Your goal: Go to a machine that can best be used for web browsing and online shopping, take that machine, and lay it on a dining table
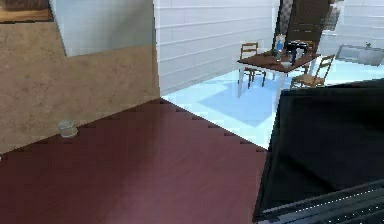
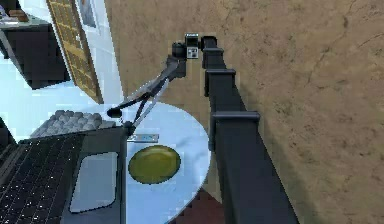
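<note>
Where the dark square arm (image 2: 235,130) rises up the middle of the frame, its gripper (image 2: 118,108) slants down to the left. Its thin fingers (image 2: 148,88) end at the far corner of an open dark grey laptop (image 2: 60,175). The laptop is held up at the lower left, above a round white table (image 2: 190,135) with a yellow-green plate (image 2: 155,163). The fingers grip the laptop by that corner. Ahead, in the upper right, stands a wooden dining table (image 1: 268,62) with chairs.
</note>
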